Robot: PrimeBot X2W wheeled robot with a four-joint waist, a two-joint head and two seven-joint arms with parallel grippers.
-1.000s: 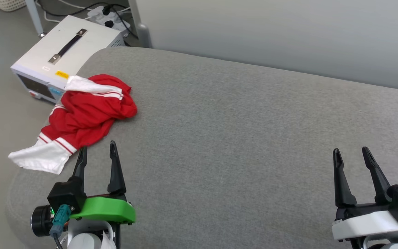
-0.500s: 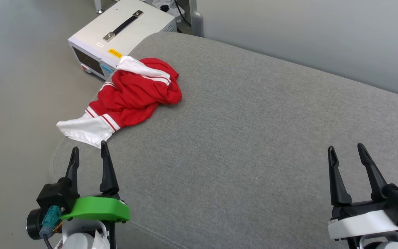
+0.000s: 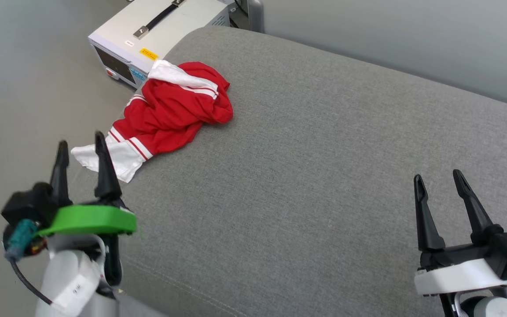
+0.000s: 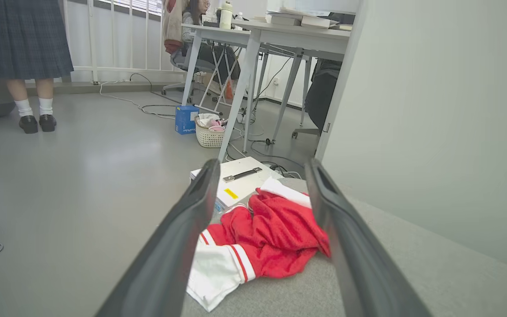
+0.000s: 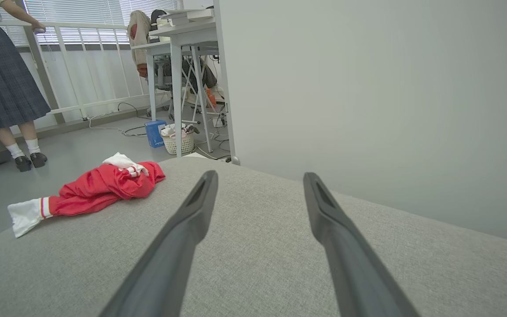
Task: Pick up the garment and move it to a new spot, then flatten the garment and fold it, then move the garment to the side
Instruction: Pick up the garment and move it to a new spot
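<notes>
Soft, even daylight comes from the blinded windows (image 5: 86,13) far behind the garment (image 3: 172,110), casting only faint shadows beneath its folds and a pale sheen on the floor (image 4: 104,149) beside it, while the left gripper (image 3: 81,138) near it looks slightly smeared.

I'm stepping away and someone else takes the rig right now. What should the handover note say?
Left tool: open, empty, raised just short of the red shirt.
Right tool: open, empty, above the grey cushion, far from the shirt.
Shirt: crumpled at the cushion's far left corner, one white sleeve over the edge, next to a white equipment box on the floor.
Done: nothing. Left: pick up, move, flatten, fold, set aside.
</notes>
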